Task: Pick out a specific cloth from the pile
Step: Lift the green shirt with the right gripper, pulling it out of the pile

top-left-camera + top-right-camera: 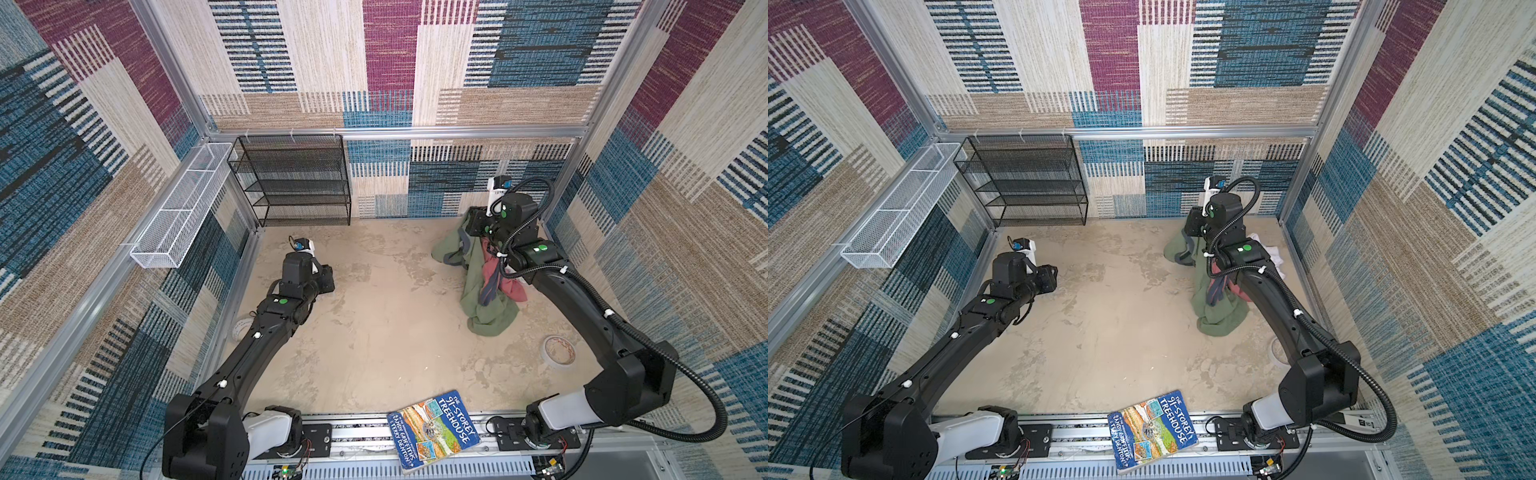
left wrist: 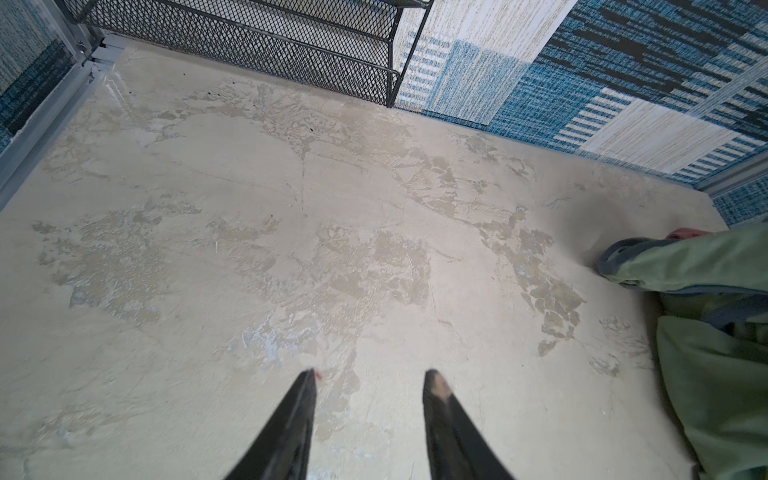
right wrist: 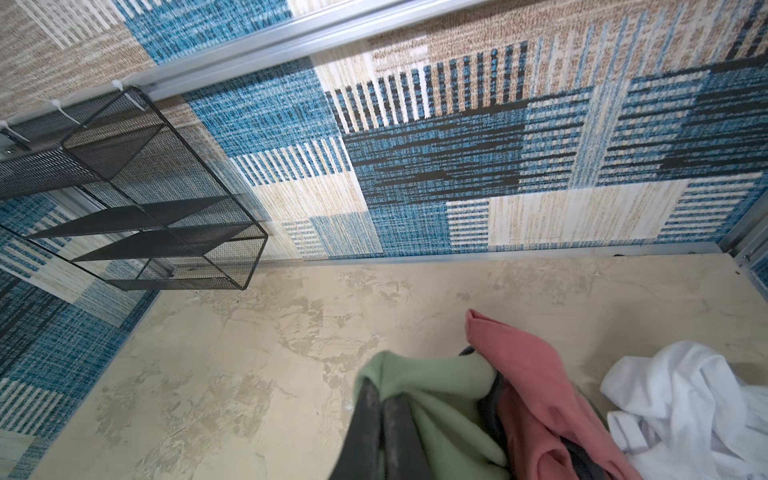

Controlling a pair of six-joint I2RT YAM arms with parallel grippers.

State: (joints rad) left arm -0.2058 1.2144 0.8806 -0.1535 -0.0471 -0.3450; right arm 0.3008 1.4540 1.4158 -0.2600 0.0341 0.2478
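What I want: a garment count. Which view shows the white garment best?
Right wrist view: the white garment lies unobstructed beside the dusty-red garment. In a top view only a sliver shows behind the right arm; the left wrist view, none.

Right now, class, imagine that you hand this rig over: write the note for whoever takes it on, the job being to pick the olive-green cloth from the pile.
Left claw: open, empty, over the table.
Right claw: shut on the olive-green cloth, raised above the pile, far right.
Done: cloth gripped, partly lifted.
To do: the dusty-red garment hangs tangled with it, so pull the cloth free. The white garment lies beside.
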